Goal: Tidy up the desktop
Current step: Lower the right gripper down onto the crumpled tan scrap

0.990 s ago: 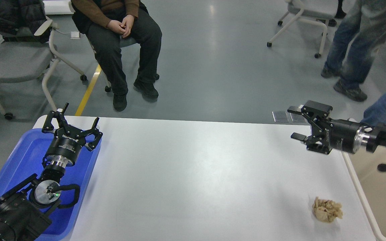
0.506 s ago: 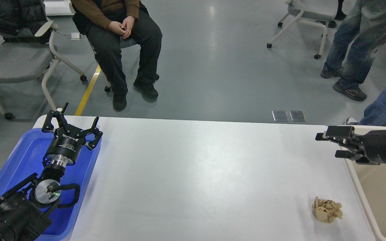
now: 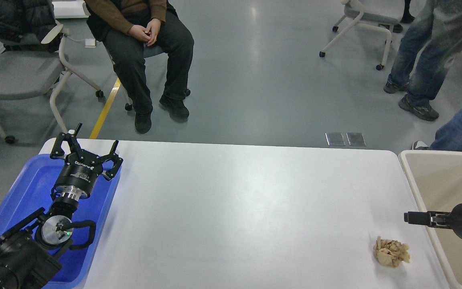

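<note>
Paper ball (image 3: 391, 251) sits lower right on the desktop (image 3: 239, 208); our right gripper (image 3: 415, 218), jaws unclear, could knock it off. Our left gripper (image 3: 86, 150) hangs wide open, empty.

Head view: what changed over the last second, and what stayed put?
The right gripper swung down and back toward the robot, from above the far right of the desktop to just above the crumpled paper, uncovering the beige bin. It holds nothing. The left gripper, blue tray and paper stayed put.

One head view looks forward and down over the desktop (image 3: 235, 208).
</note>
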Action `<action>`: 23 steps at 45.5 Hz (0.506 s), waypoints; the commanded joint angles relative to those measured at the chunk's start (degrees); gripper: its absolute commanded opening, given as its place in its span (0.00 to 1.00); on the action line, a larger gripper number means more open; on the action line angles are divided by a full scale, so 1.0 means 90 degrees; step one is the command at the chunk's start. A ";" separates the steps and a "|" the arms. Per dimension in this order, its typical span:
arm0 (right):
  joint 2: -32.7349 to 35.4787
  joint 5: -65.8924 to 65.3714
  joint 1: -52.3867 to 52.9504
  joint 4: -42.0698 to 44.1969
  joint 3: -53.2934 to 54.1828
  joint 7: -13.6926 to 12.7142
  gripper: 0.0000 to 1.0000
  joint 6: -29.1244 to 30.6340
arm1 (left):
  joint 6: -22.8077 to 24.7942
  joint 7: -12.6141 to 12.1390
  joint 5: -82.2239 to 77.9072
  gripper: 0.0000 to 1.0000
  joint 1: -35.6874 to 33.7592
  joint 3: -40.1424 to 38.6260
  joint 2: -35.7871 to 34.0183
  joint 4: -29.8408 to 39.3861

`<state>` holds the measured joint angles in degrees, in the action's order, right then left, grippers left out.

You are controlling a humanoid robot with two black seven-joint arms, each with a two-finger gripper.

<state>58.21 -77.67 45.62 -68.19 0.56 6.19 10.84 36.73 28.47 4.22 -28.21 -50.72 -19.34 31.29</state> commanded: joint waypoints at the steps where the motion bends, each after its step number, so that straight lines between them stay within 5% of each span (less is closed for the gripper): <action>1: -0.0178 -0.0325 -0.0011 -0.0060 -0.0609 0.0015 0.98 -0.0619 | 0.0001 0.0000 0.0000 1.00 0.0000 0.0000 0.0000 0.0000; 23: -0.0618 -0.0208 -0.0255 0.0018 -0.0619 0.0025 0.99 -0.0716 | 0.0001 0.0000 0.0000 1.00 0.0000 0.0000 0.0000 0.0000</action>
<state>54.49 -79.87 44.31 -68.18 -4.53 6.38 5.19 36.74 28.47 4.22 -28.21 -50.71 -19.34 31.29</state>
